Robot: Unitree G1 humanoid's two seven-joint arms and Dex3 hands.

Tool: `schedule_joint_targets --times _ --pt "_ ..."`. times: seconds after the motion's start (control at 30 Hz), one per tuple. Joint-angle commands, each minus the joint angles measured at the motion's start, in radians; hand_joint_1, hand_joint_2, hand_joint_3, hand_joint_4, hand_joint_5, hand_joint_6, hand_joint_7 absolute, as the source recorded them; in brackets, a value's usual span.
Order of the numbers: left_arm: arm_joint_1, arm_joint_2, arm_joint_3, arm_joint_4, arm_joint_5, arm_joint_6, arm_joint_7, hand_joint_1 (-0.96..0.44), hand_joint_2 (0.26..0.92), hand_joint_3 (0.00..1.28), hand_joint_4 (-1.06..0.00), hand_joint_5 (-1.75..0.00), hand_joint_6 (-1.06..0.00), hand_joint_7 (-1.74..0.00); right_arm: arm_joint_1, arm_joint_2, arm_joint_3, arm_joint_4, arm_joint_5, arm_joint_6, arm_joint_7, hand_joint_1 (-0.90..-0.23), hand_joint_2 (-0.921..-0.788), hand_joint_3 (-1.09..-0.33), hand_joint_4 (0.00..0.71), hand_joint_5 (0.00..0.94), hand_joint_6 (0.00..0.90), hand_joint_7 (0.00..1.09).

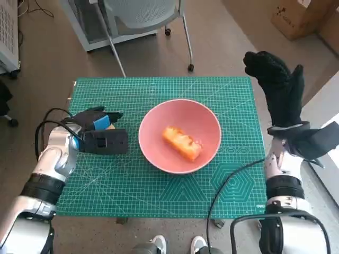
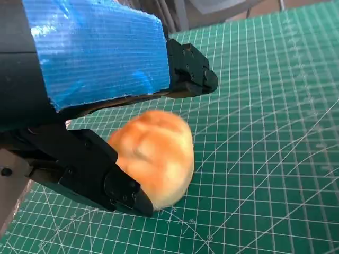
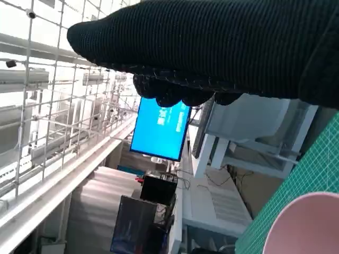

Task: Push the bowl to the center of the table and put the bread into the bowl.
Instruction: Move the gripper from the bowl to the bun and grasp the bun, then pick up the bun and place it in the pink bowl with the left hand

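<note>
The pink bowl (image 1: 179,136) is seen at the middle of the counter (image 1: 159,196), which is covered by a green cutting mat (image 1: 233,95) printed with a grid. Inside the bowl, a piece of orange-brown bread (image 1: 182,143) is lying on the bottom, slightly tilted across it. In the right wrist view only a part of the bowl's pink rim (image 3: 304,225) is shown at a corner, beside the mat's edge.

A second, rounded piece of bread (image 2: 154,154) is held by the left hand (image 1: 98,133) at the left side of the counter, well apart from the bowl. In the left wrist view this roll is seen resting on the mat and enclosed between the black fingers (image 2: 90,172) on one side and the taped back of the hand on the other.

The right hand (image 1: 279,87) is raised above the counter's right far corner, its gloved fingers spread and nothing held in them.

Beyond the counter a grey chair (image 1: 143,13) is seen on the floor, and a cardboard box (image 1: 296,16) lies near the far right.
</note>
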Motion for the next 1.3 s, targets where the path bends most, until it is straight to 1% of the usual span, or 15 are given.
schedule_joint_targets --times 0.03,0.2,0.27,0.37,0.4,0.43,0.47,0.53,0.57,0.67,0.83,0.9,1.0,1.13,1.3 --pt "-0.039 -0.018 -0.034 0.078 0.028 -0.013 0.019 0.13 0.789 0.04 -0.1 -0.01 -0.3 -0.01 0.03 -0.002 0.007 -0.004 -0.016 0.002 -0.013 -0.658 -0.921 -0.698 0.16 0.0 0.301 0.0" --pt "-0.074 -0.034 -0.068 0.164 0.051 -0.028 0.041 0.13 0.803 0.05 -0.16 -0.02 -0.35 -0.03 0.032 0.001 0.006 -0.005 -0.015 0.004 -0.016 -0.664 -0.921 -0.7 0.155 0.0 0.301 0.0" --pt "-0.085 -0.036 -0.08 0.19 0.062 -0.036 0.051 0.11 0.82 0.06 -0.27 -0.02 -0.42 -0.03 0.032 0.002 0.006 -0.004 -0.015 0.005 -0.018 -0.665 -0.921 -0.701 0.155 0.0 0.301 0.0" --pt "-0.098 -0.038 -0.096 0.221 0.072 -0.044 0.066 0.07 0.857 0.06 -0.54 -0.09 -0.55 -0.04 0.031 0.003 0.005 -0.002 -0.016 0.006 -0.02 -0.666 -0.921 -0.701 0.154 0.0 0.301 0.0" --pt "-0.101 -0.036 -0.102 0.229 0.077 -0.046 0.071 0.13 0.87 0.08 -0.55 -0.33 -0.59 -0.05 0.031 0.003 0.005 -0.001 -0.016 0.007 -0.02 -0.666 -0.921 -0.701 0.154 0.0 0.301 0.0" --pt "-0.104 -0.036 -0.107 0.236 0.08 -0.048 0.075 0.09 0.888 0.11 -0.57 -0.71 -0.56 -0.44 0.031 0.002 0.004 0.0 -0.015 0.008 -0.02 -0.664 -0.921 -0.702 0.154 0.0 0.3 0.0" --pt "-0.106 -0.034 -0.109 0.237 0.082 -0.048 0.074 0.06 0.9 0.13 -0.59 -0.95 -0.54 -0.69 0.031 0.002 0.003 0.001 -0.014 0.009 -0.018 -0.663 -0.921 -0.702 0.154 0.0 0.3 0.0" --pt "-0.107 -0.03 -0.109 0.236 0.082 -0.049 0.07 0.03 0.91 0.14 -0.58 -1.19 -0.56 -0.87 0.031 0.003 0.002 0.001 -0.011 0.012 -0.015 -0.662 -0.921 -0.702 0.154 0.0 0.3 0.0" --pt "-0.107 -0.029 -0.108 0.234 0.081 -0.048 0.067 0.02 0.914 0.14 -0.57 -1.29 -0.58 -0.92 0.031 0.003 0.001 0.0 -0.009 0.013 -0.014 -0.665 -0.921 -0.702 0.154 0.0 0.299 0.0" --pt "-0.103 -0.017 -0.094 0.21 0.066 -0.05 0.053 0.01 0.919 0.14 -0.55 -1.41 -0.63 -0.96 0.033 0.005 0.0 -0.004 -0.006 0.013 -0.009 -0.675 -0.921 -0.701 0.153 0.0 0.299 0.0" --pt "-0.093 0.009 -0.066 0.135 0.044 -0.037 0.019 0.0 0.92 0.14 -0.53 -1.48 -0.67 -0.96 0.032 0.008 -0.001 -0.003 -0.005 0.012 -0.009 -0.68 -0.921 -0.701 0.153 0.0 0.299 0.0" --pt "-0.084 0.033 -0.044 0.054 0.033 -0.015 -0.017 0.0 0.921 0.15 -0.51 -1.5 -0.66 -0.98 0.03 0.008 -0.003 0.002 -0.003 0.014 -0.007 -0.678 -0.921 -0.7 0.153 0.0 0.299 0.0" --pt "-0.048 0.078 0.009 -0.122 0.016 0.023 -0.065 0.0 0.921 0.16 -0.49 -1.52 -0.64 -1.01 0.028 0.011 -0.006 0.005 0.001 0.019 -0.005 -0.674 -0.921 -0.701 0.153 0.0 0.302 0.0" --pt "-0.009 0.11 0.073 -0.293 -0.001 0.058 -0.085 0.0 0.921 0.15 -0.5 -1.46 -0.66 -1.03 0.027 0.016 -0.009 0.005 0.007 0.023 0.0 -0.67 -0.921 -0.697 0.154 0.001 0.313 0.01" --pt "0.014 0.13 0.145 -0.44 -0.021 0.075 -0.088 0.0 0.921 0.11 -0.58 -1.29 -0.64 -1.14 0.027 0.022 -0.013 0.004 0.014 0.025 0.004 -0.664 -0.921 -0.691 0.164 0.005 0.329 0.01"
